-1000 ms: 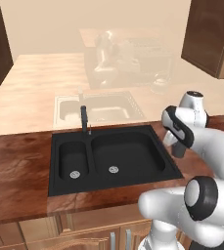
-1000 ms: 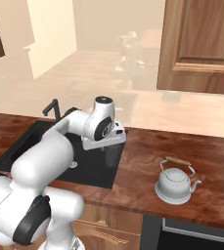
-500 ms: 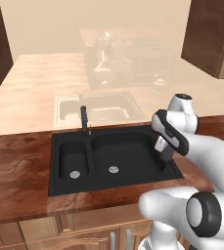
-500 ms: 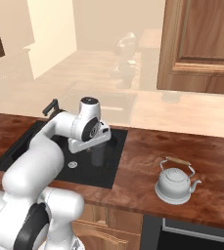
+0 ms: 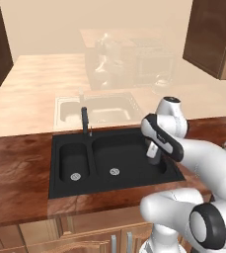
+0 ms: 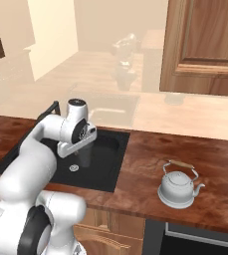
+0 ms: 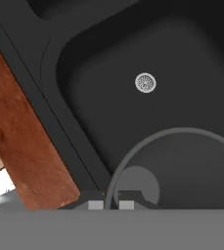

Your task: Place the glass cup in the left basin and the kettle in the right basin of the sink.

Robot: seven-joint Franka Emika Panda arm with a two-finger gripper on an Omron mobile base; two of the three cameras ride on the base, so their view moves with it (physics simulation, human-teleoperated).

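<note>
- Black matte sink [image 5: 55, 190] is sitting in the dark wood bench [image 5: 16, 173], with its slim faucet [image 5: 85, 121] standing at the back edge.
- Robot's tool [image 5: 154, 157] is hanging over the right basin [image 5: 129, 165], toward that basin's far right side, well away from its silver drain [image 5: 114, 172].
- Tool's jaws are pinched together on the rim of the glass cup [image 5: 154, 154], so the cup is dangling under the hand, above the wide basin's floor.
- From the right base view the same cup [image 6: 85, 158] is showing as a greyish tumbler just under the hand, inside the sink's outline.
- Hand view is looking straight down through the cup [image 7: 133, 180]: its round rim and base are framing the black floor, with the drain [image 7: 145, 83] off beyond it.
- Left basin [image 5: 74, 163], the narrow one, is sitting on the far side of the divider with only its own drain [image 5: 75, 176] in it.
- Kettle [image 6: 177, 185] is standing upright on the bench to the right of the sink, well apart from it, handle arched over the top and spout pointing right.
</note>
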